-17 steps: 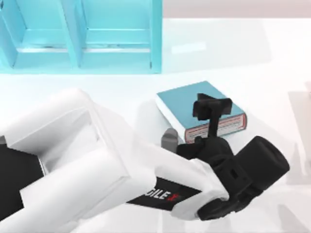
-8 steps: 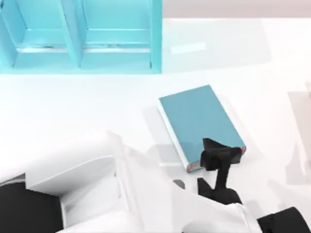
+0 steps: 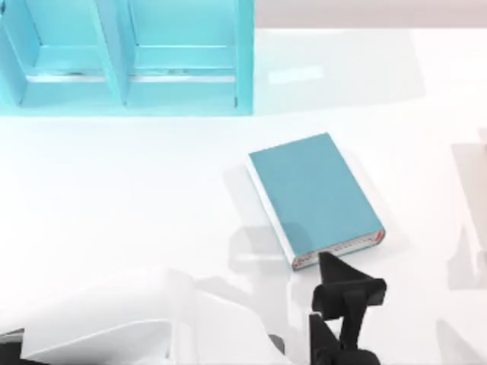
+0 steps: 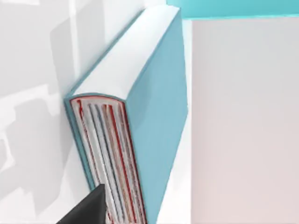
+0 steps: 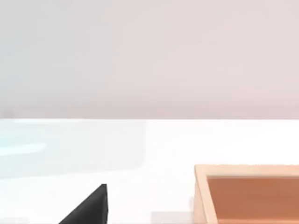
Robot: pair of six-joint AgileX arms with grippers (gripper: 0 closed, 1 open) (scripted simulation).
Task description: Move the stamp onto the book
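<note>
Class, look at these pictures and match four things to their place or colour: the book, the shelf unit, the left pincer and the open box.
Things:
1. book
2. shelf unit
3. left pincer
4. open box

Descriptions:
A. at the top view's upper left
B. orange-brown, with a raised rim
C. lying flat, mid-table
D. black, just beyond the red-trimmed spine end

Pairs: 1-C, 2-A, 3-D, 4-B

Left arm: white links low at the near edge of the top view, black wrist pointing toward the book (image 3: 313,198). Left gripper (image 3: 346,289) sits just off the book's red-trimmed spine end, on the near side, not touching it. Finger state not readable.
</note>
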